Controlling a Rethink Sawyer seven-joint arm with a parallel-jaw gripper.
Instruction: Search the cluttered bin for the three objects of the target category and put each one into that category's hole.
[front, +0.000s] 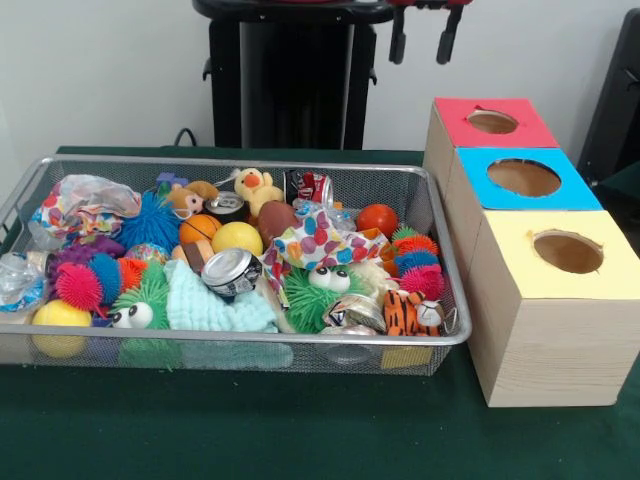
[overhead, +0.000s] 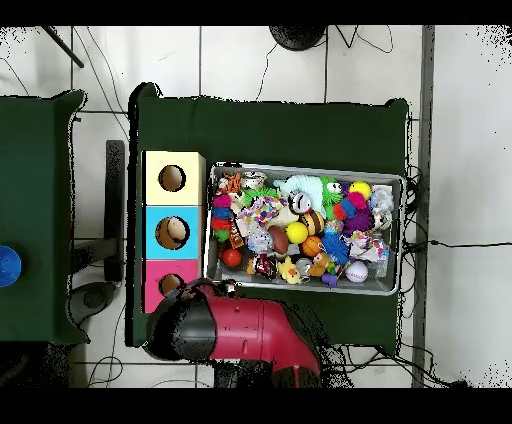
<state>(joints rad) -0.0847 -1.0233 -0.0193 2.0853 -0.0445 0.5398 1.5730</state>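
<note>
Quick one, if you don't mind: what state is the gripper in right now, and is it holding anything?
Gripper: open and empty, its two fingers apart, drawn back at the top of the front view, above the table behind the cluttered bin.

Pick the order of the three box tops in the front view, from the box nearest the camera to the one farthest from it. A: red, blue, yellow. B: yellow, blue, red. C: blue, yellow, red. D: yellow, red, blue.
B: beside the cluttered bin, the yellow-topped box stands nearest the camera, the blue-topped box sits behind it, and the red-topped box is farthest back, toward the robot's pedestal.
</note>
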